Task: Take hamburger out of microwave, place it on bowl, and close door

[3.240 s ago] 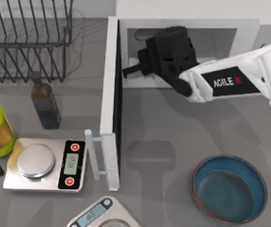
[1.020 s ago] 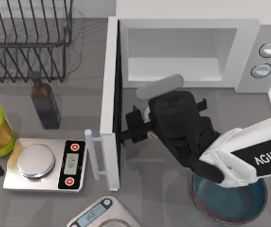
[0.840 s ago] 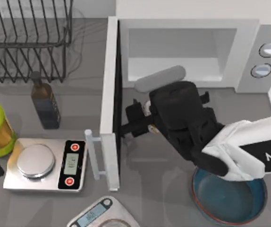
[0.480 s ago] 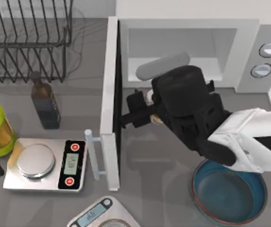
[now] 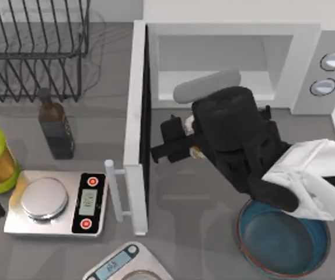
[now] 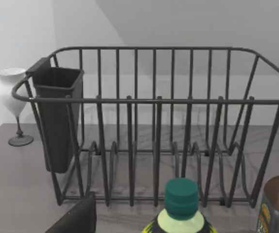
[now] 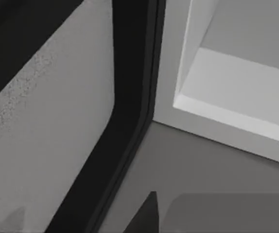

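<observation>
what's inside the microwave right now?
The microwave cavity shows bare pale floor and walls with the door swung open. The right gripper hangs just outside it, with a bit of the hamburger peeking out beside it. The arm covers the cavity's front edge.

Even, diffuse rendered light from above; no glare. Soft grey shadows lie on the surface (image 5: 191, 233) beneath the right arm (image 5: 255, 157) and beside the open door (image 5: 137, 116). The wire rack (image 6: 154, 126) casts faint line shadows. All three views are sharp, without edge distortion.
</observation>
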### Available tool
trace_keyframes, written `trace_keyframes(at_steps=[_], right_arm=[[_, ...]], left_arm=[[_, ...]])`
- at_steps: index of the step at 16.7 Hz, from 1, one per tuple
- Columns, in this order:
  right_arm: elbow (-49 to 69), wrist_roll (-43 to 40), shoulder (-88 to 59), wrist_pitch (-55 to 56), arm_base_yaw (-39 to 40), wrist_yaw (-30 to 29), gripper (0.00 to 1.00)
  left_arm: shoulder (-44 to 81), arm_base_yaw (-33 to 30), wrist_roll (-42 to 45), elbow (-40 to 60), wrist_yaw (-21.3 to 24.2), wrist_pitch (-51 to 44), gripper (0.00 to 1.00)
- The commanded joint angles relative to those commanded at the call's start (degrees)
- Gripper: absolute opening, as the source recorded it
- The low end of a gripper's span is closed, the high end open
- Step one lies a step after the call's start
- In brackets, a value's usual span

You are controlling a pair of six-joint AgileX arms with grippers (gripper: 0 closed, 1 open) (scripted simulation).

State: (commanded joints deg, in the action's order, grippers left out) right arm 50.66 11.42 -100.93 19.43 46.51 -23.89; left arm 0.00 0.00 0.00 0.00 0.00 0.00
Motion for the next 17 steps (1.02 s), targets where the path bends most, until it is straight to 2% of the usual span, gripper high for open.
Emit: trace_keyframes(at_steps=[10, 17], right_arm=[[-28.7, 24.76, 23.3, -14.75, 12.31, -19.08, 0.0], [-30.17, 26.22, 24.33, -15.62, 12.92, -20.37, 0.0]], left_arm=[[0.0, 0.0, 0.0, 0.0, 0.0, 0.0, 1.0], [0.0, 0.0, 0.0, 0.0, 0.0, 0.0, 1.0]])
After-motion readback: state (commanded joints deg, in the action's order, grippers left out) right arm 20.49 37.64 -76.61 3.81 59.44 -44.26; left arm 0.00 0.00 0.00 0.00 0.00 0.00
